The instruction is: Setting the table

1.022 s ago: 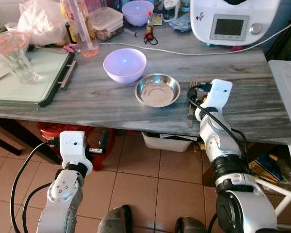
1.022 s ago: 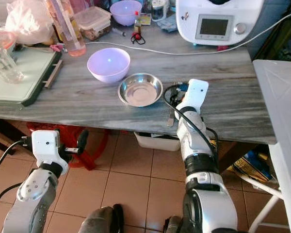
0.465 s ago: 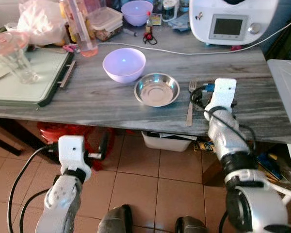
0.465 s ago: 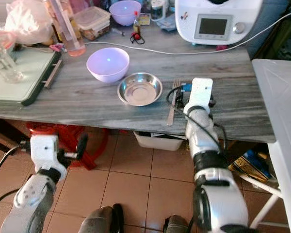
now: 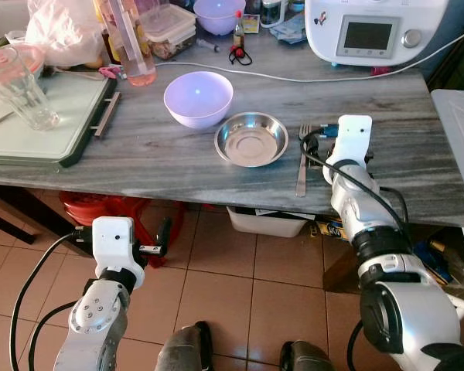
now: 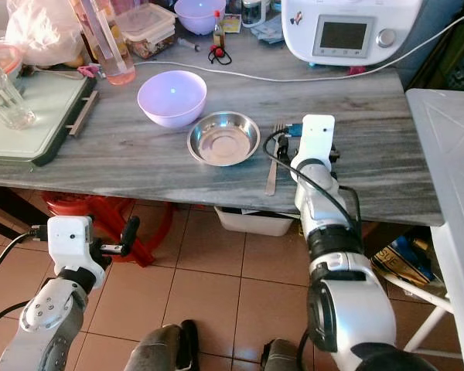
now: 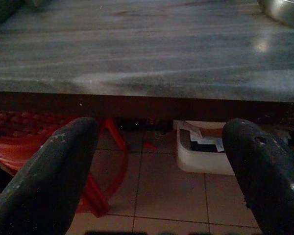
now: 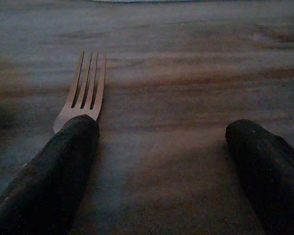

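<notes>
Grey marble-patterned table [image 5: 178, 166] spans the upper half of the head frames. At centre lies a steel dish [image 5: 250, 140], with a lilac bowl [image 5: 198, 97] just beside it toward the upper left. A fork [image 5: 302, 160] lies flat right of the dish, tines toward the top. The right gripper [image 8: 161, 161] rests over the table just beside the fork, fingers spread, empty. The left gripper [image 7: 159, 171], lower left, hangs below the table edge, fingers apart.

right gripper [image 8: 161, 142] released fork [image 5: 302, 158], jaws drawn back
</notes>
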Motion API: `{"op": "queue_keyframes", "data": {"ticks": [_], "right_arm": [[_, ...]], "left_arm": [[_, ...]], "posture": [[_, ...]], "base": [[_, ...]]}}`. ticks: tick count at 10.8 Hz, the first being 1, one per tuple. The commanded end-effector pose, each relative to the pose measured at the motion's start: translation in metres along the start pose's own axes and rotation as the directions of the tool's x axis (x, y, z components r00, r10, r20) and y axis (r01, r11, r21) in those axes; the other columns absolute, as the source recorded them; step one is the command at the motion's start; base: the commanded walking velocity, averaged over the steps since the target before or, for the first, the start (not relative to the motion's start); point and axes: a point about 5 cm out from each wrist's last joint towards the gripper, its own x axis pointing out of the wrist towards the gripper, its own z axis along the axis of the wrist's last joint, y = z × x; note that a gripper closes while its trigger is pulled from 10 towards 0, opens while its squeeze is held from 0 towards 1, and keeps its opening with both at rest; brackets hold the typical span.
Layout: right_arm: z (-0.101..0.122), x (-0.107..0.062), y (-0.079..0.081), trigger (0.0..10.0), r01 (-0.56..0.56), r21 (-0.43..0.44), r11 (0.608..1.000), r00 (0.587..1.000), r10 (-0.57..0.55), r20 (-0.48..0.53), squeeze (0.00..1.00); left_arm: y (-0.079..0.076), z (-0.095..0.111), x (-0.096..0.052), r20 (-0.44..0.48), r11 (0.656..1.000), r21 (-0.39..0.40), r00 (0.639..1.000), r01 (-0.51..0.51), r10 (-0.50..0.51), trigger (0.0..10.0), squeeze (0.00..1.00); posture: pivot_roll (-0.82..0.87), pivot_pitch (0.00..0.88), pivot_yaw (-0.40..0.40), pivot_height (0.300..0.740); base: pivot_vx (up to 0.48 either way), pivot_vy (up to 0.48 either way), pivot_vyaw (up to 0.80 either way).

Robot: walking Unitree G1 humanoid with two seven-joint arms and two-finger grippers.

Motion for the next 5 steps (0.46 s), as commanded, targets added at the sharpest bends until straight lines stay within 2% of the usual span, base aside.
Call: {"op": "queue_keyframes", "data": {"ticks": [1, 3, 5], "right_arm": [[-0.005, 0.001, 0.003, 10.0, -0.017, 0.001, 1.000, 0.999, 0.017, -0.038, 0.59], [-0.003, 0.000, 0.003, 10.0, -0.016, -0.004, 1.000, 1.000, 0.016, -0.020, 0.59], [0.004, -0.006, -0.008, 10.0, 0.012, -0.017, 1.000, 0.999, -0.011, 0.033, 0.59]], "left_arm": [[0.002, 0.002, -0.003, -0.002, 1.000, 0.008, 1.000, 0.000, 0.000, 10.0, 0.00], [0.002, 0.002, -0.003, 0.000, 1.000, 0.006, 1.000, -0.001, 0.001, 10.0, 0.00], [0.002, 0.003, -0.001, 0.008, 1.000, -0.002, 1.000, -0.008, 0.008, 10.0, 0.00]], "posture": [[0.11, 0.193, 0.091, 0.740], [0.11, 0.191, 0.087, 0.740], [0.10, 0.178, 0.079, 0.740]], "base": [[0.000, 0.000, 0.00], [0.000, 0.000, 0.00], [0.000, 0.000, 0.00]]}}
